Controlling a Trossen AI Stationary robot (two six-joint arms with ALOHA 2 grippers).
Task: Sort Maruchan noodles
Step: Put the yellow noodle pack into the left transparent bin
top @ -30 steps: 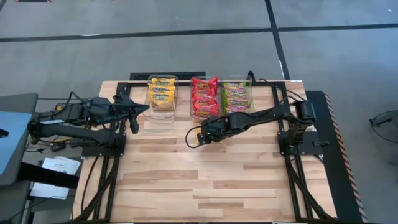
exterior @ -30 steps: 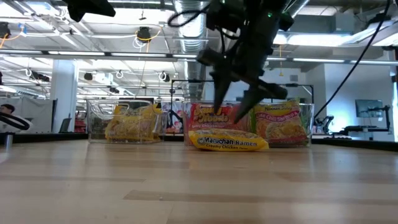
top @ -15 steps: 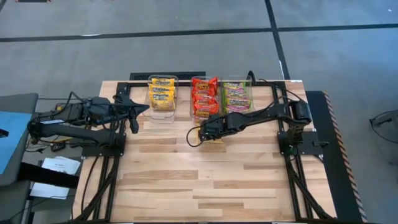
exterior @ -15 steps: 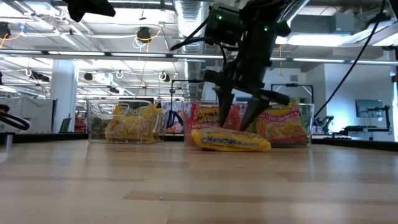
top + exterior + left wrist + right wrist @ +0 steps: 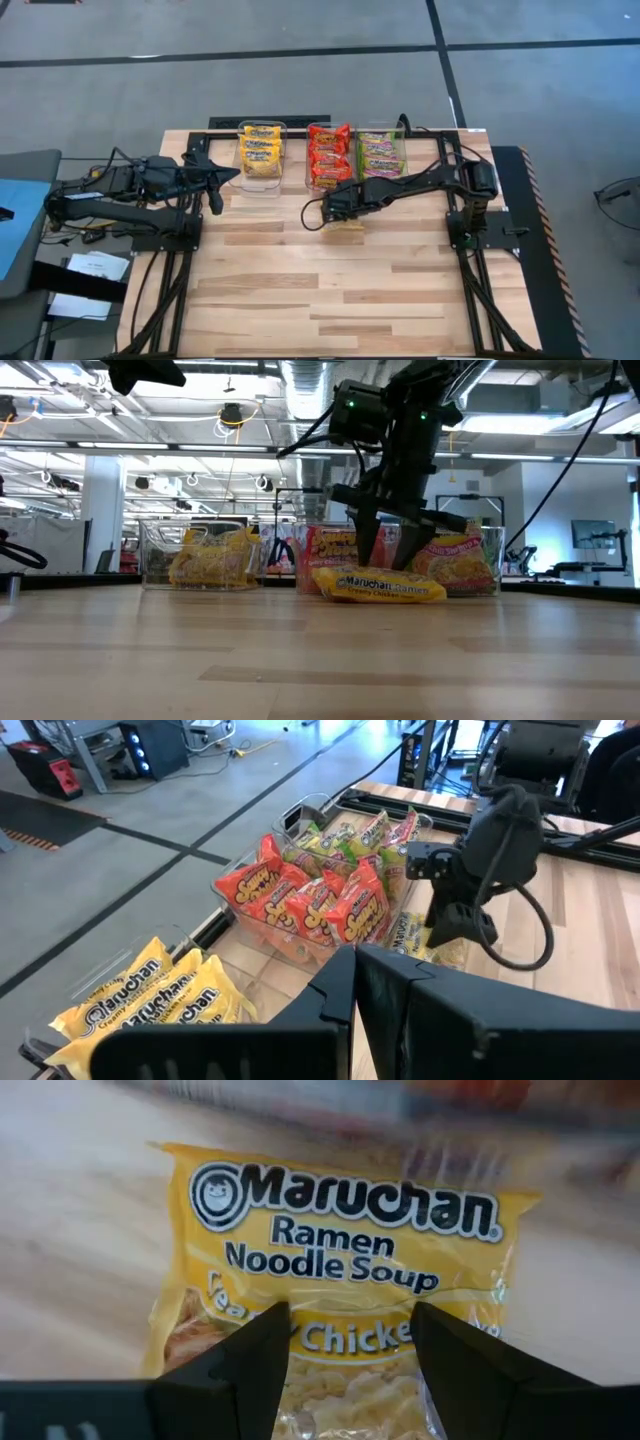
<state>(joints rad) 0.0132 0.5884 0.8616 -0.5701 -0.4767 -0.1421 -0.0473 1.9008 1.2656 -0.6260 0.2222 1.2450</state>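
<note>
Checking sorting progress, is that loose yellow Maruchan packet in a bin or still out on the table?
Out. The yellow packet lies flat on the table before the bins, right tool open over it.

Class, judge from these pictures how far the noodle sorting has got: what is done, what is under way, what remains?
Done: the three clear plastic bins hold yellow, red and green crinkly packets, one colour each. Under way: the right claw, open, straddles the one loose yellow Maruchan packet lying on the wooden table. Left: grasp it and put it in the yellow bin. The left claw waits beside that bin.
</note>
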